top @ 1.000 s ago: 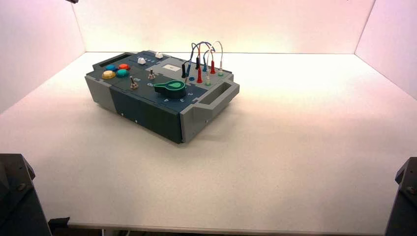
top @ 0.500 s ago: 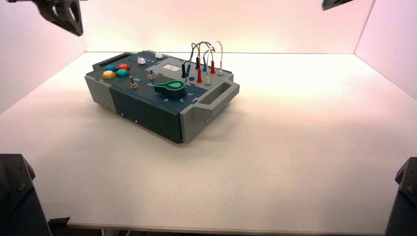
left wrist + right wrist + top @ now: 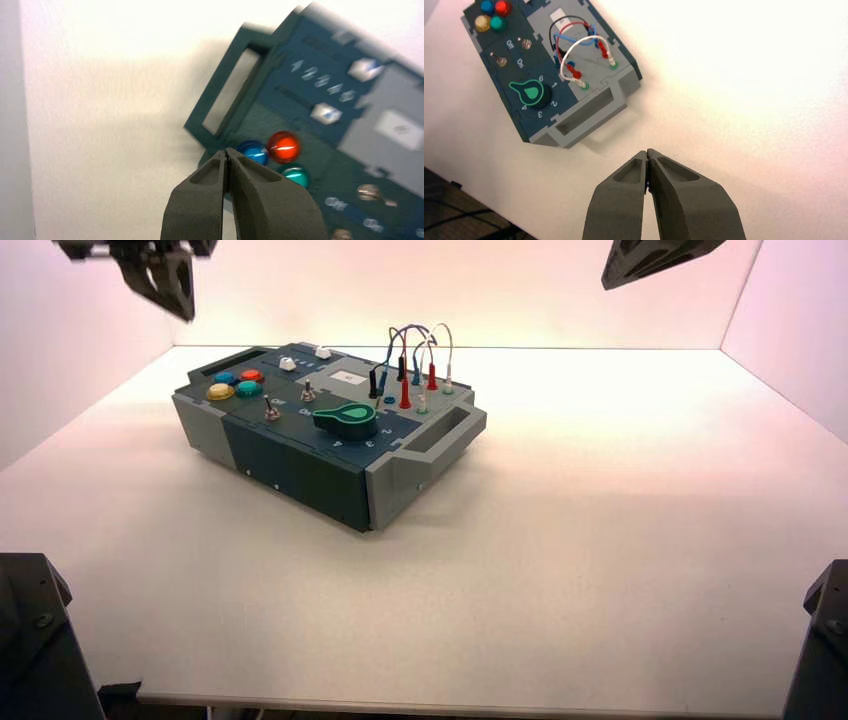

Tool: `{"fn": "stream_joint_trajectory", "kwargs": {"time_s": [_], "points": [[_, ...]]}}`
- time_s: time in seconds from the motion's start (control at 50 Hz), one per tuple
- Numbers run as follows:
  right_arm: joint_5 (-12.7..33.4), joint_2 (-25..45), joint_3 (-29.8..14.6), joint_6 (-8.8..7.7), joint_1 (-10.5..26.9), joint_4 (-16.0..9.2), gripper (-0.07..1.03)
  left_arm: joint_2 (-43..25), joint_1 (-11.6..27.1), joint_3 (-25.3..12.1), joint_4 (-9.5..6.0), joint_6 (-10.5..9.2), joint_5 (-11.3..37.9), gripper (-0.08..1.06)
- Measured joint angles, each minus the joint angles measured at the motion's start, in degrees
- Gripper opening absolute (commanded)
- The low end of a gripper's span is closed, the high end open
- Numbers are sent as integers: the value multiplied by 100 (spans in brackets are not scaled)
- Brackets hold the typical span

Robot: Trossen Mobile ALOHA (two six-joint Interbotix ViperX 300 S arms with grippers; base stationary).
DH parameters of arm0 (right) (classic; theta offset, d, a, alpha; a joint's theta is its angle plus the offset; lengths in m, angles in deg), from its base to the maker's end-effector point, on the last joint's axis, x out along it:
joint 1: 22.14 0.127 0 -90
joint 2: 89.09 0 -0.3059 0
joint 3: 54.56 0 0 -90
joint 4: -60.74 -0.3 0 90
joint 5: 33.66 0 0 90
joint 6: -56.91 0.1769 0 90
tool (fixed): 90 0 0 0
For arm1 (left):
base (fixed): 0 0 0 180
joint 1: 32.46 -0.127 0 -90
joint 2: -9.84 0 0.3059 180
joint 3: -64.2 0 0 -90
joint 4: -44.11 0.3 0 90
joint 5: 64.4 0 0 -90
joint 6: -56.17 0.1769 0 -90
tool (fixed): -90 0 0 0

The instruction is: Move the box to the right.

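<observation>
The left gripper (image 3: 182,306), closed on nothing, hangs in the air off the box's left end, near the handle (image 3: 207,92) there. Its part looks to be the main push: best brought low outside that end, fingers kept together, and pressed on the solid side wall, clear of the four coloured buttons (image 3: 284,147) just inboard.

The box (image 3: 300,472) sits on the surface (image 3: 560,590), turned askew, its right end nearer the robot than its left. A push off the middle would probably swing it further, so the force should run through its centre, slow and level. The wires (image 3: 410,328) stand up near its right end and should not be brushed.

The right gripper (image 3: 612,280), also shut and empty, is up in the air well to the box's right. It could guide the right handle (image 3: 437,440), yielding rightward at the pushing pace rather than blocking.
</observation>
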Motion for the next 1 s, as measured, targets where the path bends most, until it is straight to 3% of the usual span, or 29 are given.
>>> {"fn": "stream_joint_trajectory", "kwargs": {"time_s": [0.22, 0.3, 0.68, 1.0], "points": [[0, 35, 0, 0, 0, 0, -2, -422, -246, 0, 483, -44, 413, -3], [-26, 35, -9, 0, 0, 9, -2, -422, -255, 0, 571, -62, 431, -3], [-123, 53, -35, 0, 0, 35, -2, -457, -246, 141, 598, -70, 387, -3], [-149, 79, -35, 9, 0, 114, -2, -483, 0, 255, 598, -62, 132, -3]]}}
